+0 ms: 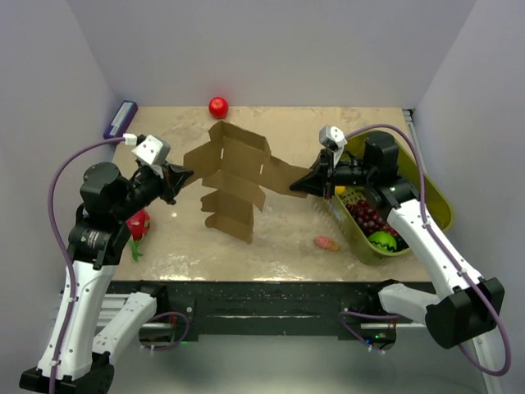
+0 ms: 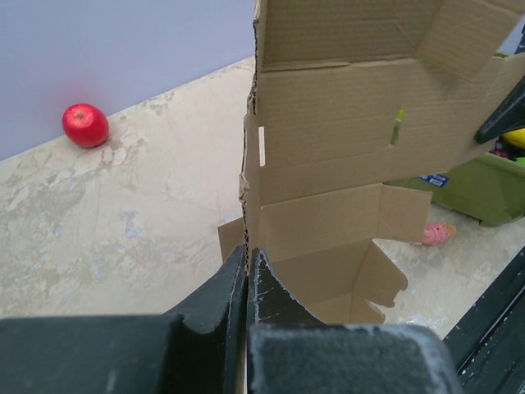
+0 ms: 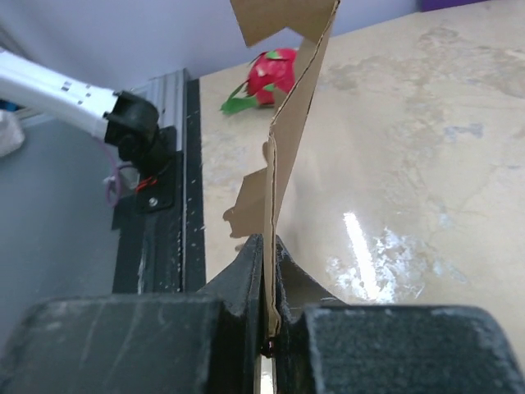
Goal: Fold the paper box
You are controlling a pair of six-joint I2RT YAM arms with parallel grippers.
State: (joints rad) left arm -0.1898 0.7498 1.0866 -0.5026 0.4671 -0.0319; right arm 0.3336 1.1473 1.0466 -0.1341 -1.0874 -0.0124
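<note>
Brown paper box [image 1: 236, 164] gripped: left claw [image 1: 188, 175], right claw [image 1: 296, 187].

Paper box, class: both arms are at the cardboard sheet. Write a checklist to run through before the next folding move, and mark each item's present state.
1. The left pincer shut on one edge of the paper box: ok.
2. The right pincer shut on the opposite edge: ok.
3. Sheet held upright between the arms: ok.
4. Lowest flap clear of the table: cannot tell.
5. Walls folded into a box shape: not ok, sheet mostly unfolded.
6. The red apple and pink toy apart from the sheet: ok.
</note>
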